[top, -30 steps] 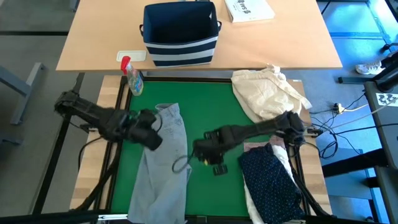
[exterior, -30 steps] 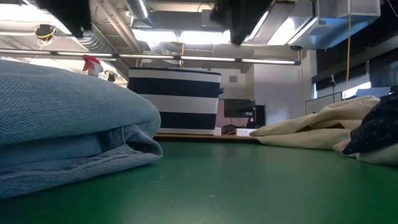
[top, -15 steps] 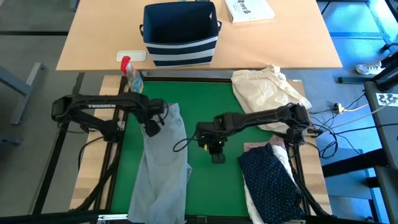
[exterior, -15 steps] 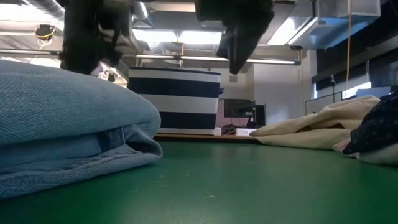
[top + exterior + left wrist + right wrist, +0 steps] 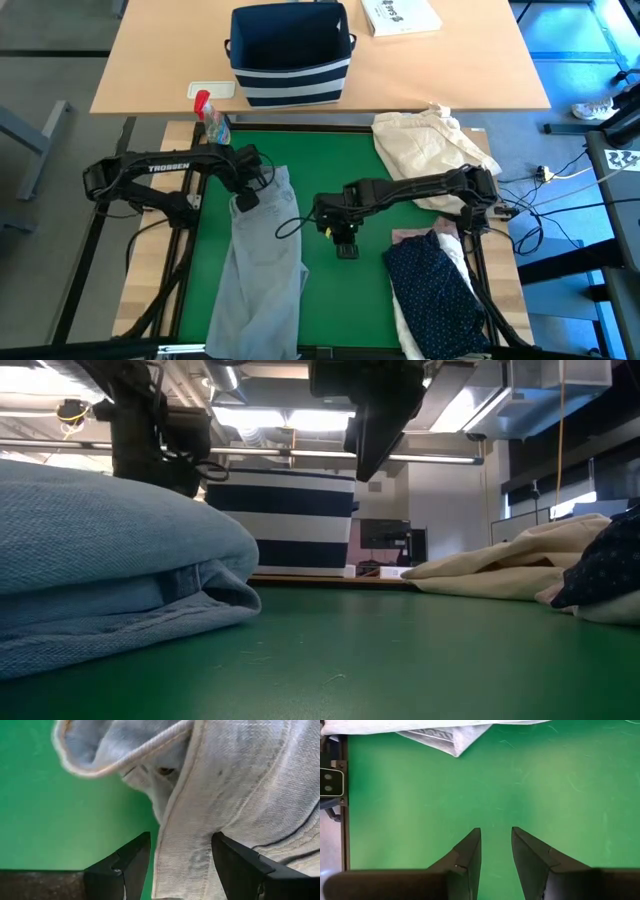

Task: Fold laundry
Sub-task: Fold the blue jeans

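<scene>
- Grey denim, the light grey jeans (image 5: 262,262), lies stretched along the left half of the green mat (image 5: 345,300) on the tabletop, its waistband end towards the far edge.
- Left end effector (image 5: 243,197) sits over the waistband end of the jeans; in the left wrist view its fingers (image 5: 127,865) stand wide apart, straddling a seamed edge of the denim without pinching it.
- Right end effector (image 5: 346,247) hangs above bare mat near the middle, just right of the jeans; the right wrist view shows its fingers (image 5: 467,857) only a narrow gap apart, with nothing between them.
- Navy white-dotted shirt (image 5: 433,285) lies at the near right corner, on top of a white shirt (image 5: 408,325), with a strip of pale pink top (image 5: 408,238) showing at its far edge.
- Cream-beige cloth bundle (image 5: 430,148) is heaped at the far right corner of the mat.
- Navy striped bin (image 5: 291,55) stands on the wooden table beyond, and a spray bottle (image 5: 213,125) stands by the mat's far left corner.
</scene>
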